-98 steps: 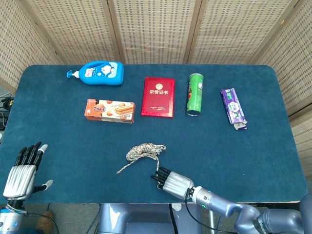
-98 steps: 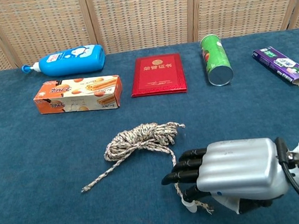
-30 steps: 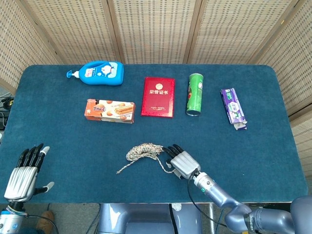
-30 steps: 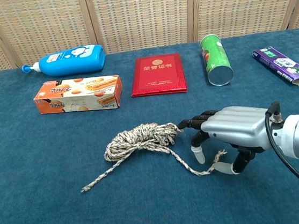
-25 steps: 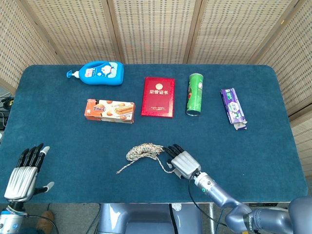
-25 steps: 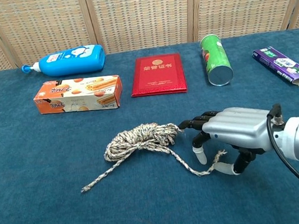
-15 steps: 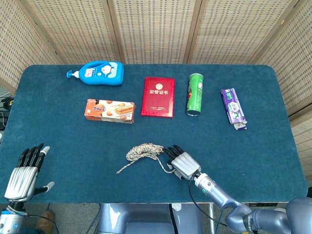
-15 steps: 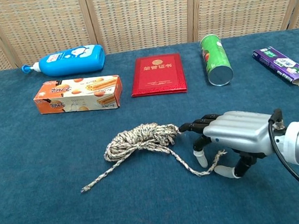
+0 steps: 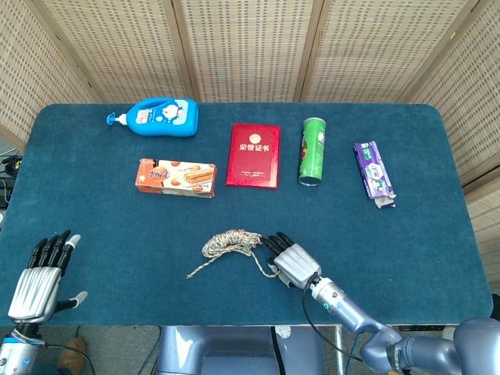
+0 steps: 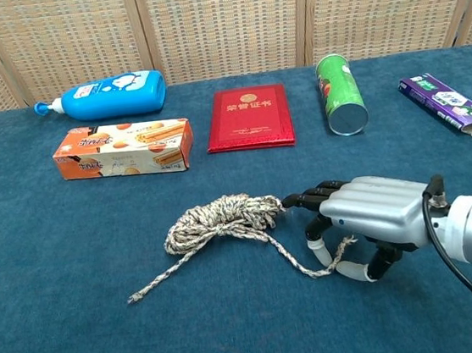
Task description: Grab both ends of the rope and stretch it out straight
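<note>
The rope (image 9: 230, 241) (image 10: 221, 216) lies on the blue table (image 9: 406, 250) as a loose coil. One end trails down-left (image 10: 139, 295); the other runs right and ends under my right hand (image 9: 294, 265) (image 10: 368, 212). That hand hovers low over this end, palm down. Its fingers (image 10: 315, 252) are spread, and the rope tip lies between one finger and the thumb touching both. My left hand (image 9: 35, 281) hangs at the table's front left corner, fingers apart, holding nothing and far from the rope. The chest view does not show it.
Along the back stand a blue bottle (image 9: 156, 116) (image 10: 107, 96), an orange biscuit box (image 9: 176, 177) (image 10: 122, 149), a red booklet (image 9: 253, 155) (image 10: 249, 117), a green can (image 9: 312, 151) (image 10: 340, 94) and a purple packet (image 9: 374, 173) (image 10: 452, 107).
My right hand moved away from the front edge, dragging the rope's right end with it. Lately its thumb and finger have drawn closer around the tip. The left hand barely shifted.
</note>
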